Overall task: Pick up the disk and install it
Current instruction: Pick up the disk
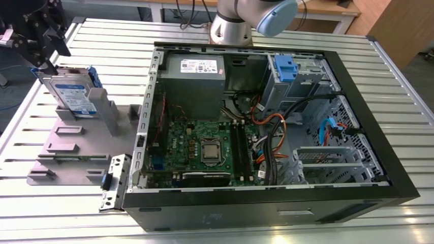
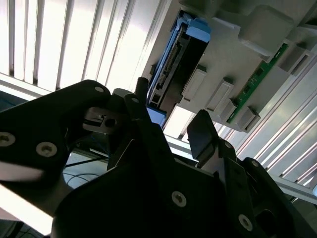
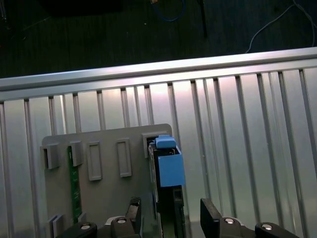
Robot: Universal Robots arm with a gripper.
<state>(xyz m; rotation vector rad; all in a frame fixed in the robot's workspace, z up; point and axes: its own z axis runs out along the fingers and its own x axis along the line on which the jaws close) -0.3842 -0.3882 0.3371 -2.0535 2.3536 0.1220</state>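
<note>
The disk [image 1: 73, 94] — a flat silver drive with a white-and-blue label and a blue plastic frame — stands upright on its edge in a slot of a grey holder plate [image 1: 74, 147]. The plate lies on the slatted metal bench [image 1: 115, 38], at the exterior view's left. In the first wrist view the disk [image 3: 168, 198] is seen edge-on, with its blue frame at one end.

The black claw [image 1: 46, 61] hangs at the disk's upper edge. In the first wrist view the claw [image 3: 171, 210] is open: one finger [image 3: 133, 208] sits on each side of the disk, with a gap on both sides, and it grips nothing.

A green memory stick [image 3: 74, 183] stands on edge in another slot of the same plate.

To the exterior view's right of the plate, an open black computer case [image 1: 271, 208] lies on its side. Inside are a green circuit board [image 1: 203, 147], a grey power-supply box [image 1: 193, 76], loose cables [image 1: 271, 127] and a metal drive cage [image 1: 288, 68] with a blue latch. The arm's base [image 1: 234, 25] stands behind the case.
</note>
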